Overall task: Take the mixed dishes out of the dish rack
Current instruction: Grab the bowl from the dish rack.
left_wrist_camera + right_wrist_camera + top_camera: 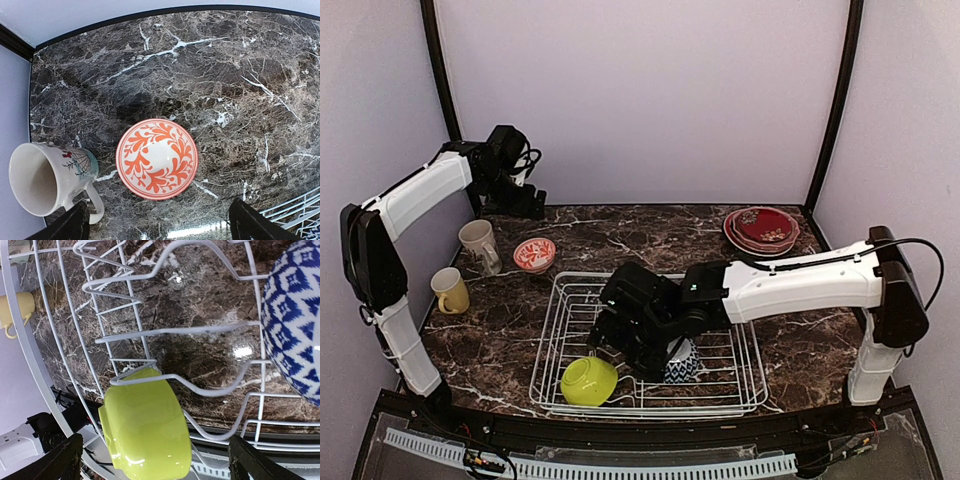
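Note:
The white wire dish rack [552, 330] sits at the table's front centre. It holds a lime bowl [588, 380] tipped on its side at the front left and a navy-zigzag bowl [682, 365] beside it. My right gripper [625, 345] hangs open over the rack. In the right wrist view [155, 462] the lime bowl [147, 430] lies between its spread fingers, untouched, and the navy bowl [295, 330] is at the right. My left gripper [525, 200] is open and empty above the pink-white bowl [156, 158], which stands on the table.
A cream mug [479, 243] and a yellow mug [450, 290] stand left of the rack, next to the pink-white bowl [534, 254]. A stack of plates with a red one on top [761, 229] lies at the back right. Walls close in the table.

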Robot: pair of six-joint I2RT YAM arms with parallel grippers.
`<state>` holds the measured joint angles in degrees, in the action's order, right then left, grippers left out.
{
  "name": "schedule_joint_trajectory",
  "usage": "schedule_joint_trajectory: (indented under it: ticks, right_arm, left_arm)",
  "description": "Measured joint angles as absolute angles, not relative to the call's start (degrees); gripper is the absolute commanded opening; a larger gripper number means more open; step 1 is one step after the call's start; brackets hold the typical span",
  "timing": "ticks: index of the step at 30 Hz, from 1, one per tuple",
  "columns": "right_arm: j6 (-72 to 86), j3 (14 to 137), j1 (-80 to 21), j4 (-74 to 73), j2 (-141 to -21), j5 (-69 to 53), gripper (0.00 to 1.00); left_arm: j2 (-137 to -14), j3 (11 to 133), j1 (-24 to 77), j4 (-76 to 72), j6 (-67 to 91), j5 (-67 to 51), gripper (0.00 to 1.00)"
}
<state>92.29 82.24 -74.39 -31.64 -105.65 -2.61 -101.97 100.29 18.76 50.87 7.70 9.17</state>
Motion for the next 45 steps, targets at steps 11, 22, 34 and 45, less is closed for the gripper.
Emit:
schedule_joint_trajectory:
  ticks: [11, 22, 34, 45]
  right_arm:
    - [94.21, 85.97, -78.76, -36.95, -103.15, -0.01, 0.96]
    - [96.97, 85.95, -79.50, -35.44, -105.08, 1.02, 0.92]
    - [97.73, 89.34, -79.44, -36.47, -109.86, 2.33, 0.86]
    - [98.48, 90.59, -79.44, -36.47, -110.80, 2.39, 0.84]
  left_arm:
    - [-100.14, 99.79, 17.17, 50.48, 7.70, 6.22, 0.96]
    - [-99.26, 98.80, 17.12, 49.36, 7.70, 5.06, 0.97]
    - [-99.20, 97.54, 17.12, 48.88, 7.70, 4.80, 0.97]
    - [-98.74, 97.51, 17.12, 48.84, 7.70, 3.99, 0.97]
